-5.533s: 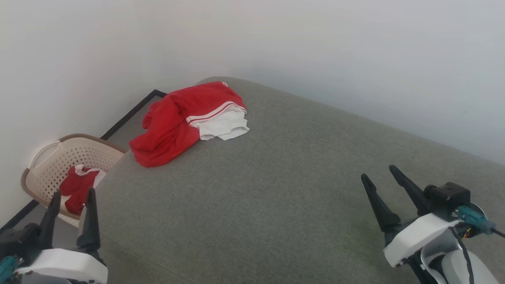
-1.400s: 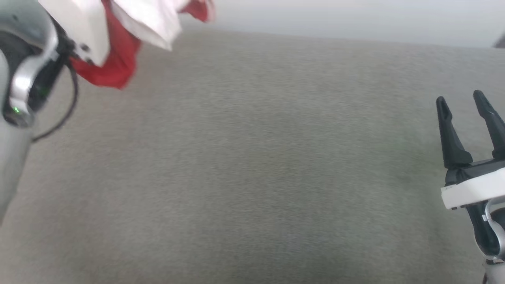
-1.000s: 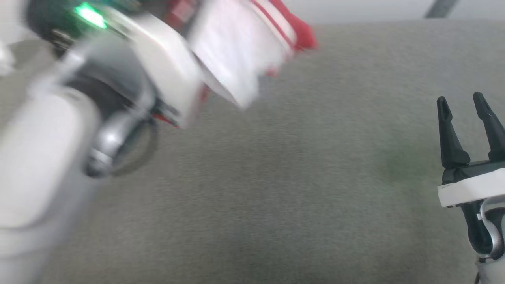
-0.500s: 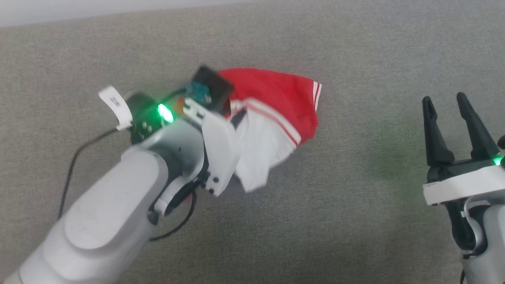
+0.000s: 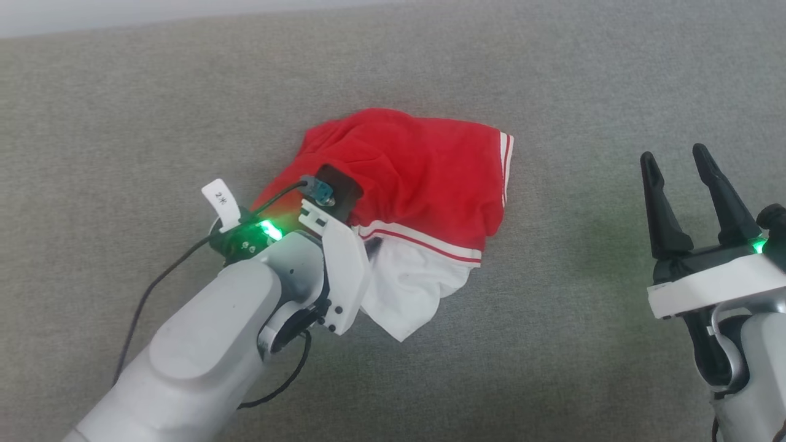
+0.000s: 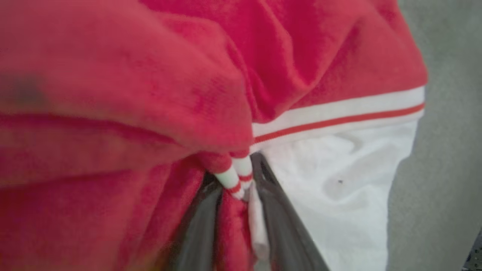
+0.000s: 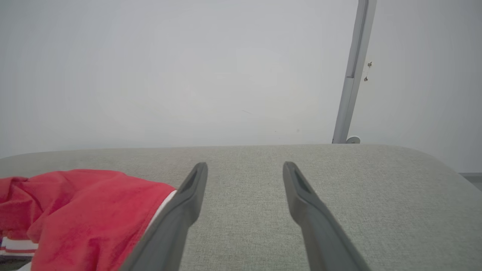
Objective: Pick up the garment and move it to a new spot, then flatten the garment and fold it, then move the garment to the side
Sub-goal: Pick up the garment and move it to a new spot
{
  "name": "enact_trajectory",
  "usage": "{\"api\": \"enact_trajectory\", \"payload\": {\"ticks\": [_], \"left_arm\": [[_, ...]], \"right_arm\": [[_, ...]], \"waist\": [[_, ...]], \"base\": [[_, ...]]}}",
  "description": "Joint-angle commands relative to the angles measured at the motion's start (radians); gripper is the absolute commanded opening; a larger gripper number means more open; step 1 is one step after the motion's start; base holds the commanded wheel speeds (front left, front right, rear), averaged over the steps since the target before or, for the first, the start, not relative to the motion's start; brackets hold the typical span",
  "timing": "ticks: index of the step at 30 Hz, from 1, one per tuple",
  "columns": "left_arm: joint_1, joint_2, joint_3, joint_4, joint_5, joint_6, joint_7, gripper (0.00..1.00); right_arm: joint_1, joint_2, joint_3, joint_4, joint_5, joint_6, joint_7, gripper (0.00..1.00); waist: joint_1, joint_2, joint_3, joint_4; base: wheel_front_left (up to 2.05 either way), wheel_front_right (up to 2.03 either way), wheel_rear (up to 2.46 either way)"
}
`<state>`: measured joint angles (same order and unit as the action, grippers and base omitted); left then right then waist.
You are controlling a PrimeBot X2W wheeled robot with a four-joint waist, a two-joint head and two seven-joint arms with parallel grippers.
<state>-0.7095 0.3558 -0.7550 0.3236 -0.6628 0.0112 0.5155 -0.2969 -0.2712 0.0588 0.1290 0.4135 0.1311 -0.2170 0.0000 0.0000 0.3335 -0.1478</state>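
Left claw [image 6: 235,177] has the garment's [image 5: 417,166] striped hem between its fingers; can't tell if pinched or loose; garment's heaped mid-cushion [image 5: 552,368]; best let go fully, then back out low; right claw [image 5: 674,153] hovers spread wide, well apart.

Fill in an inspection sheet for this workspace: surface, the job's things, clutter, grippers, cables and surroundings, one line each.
Surface: grey woven cushion, flat.
Job's things: garment lies crumpled on the cushion, white lining showing, not yet flattened.
Clutter: nothing seen.
Grippers: left gripper has the striped hem between its fingers; whether it pinches cannot be told. Right gripper open, holding nothing, apart from the garment.
Cables: black cable hangs loose beside the left forearm.
Surroundings: pale wall and grey pole behind the cushion.
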Motion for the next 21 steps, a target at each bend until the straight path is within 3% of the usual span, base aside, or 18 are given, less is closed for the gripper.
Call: {"api": "enact_trajectory", "payload": {"ticks": [1,6,13,21], "left_arm": [[-0.006,-0.001,-0.001,0.016,0.0,-0.008,-0.007,1.0],[-0.027,-0.004,0.02,0.03,-0.013,-0.027,-0.056,1.0],[0.014,0.04,0.078,-0.022,-0.015,-0.028,-0.195,1.0],[0.142,0.129,0.193,-0.083,-0.013,0.032,-0.429,1.0]], "right_arm": [[-0.009,-0.004,0.001,0.002,0.005,-0.001,-0.005,1.0],[0.001,-0.012,0.005,0.004,0.006,-0.001,-0.004,1.0],[0.029,-0.021,-0.003,0.012,-0.008,-0.001,0.005,1.0],[0.082,-0.018,-0.037,0.014,-0.024,-0.001,0.023,1.0]], "waist": [[0.0,0.0,-0.007,0.006],[0.0,0.0,-0.035,0.027],[0.0,0.0,-0.091,0.057],[0.0,0.0,-0.171,0.096]], "base": [[0.0,0.0,0.0],[0.0,0.0,0.0],[0.0,0.0,0.0],[0.0,0.0,0.0]]}}
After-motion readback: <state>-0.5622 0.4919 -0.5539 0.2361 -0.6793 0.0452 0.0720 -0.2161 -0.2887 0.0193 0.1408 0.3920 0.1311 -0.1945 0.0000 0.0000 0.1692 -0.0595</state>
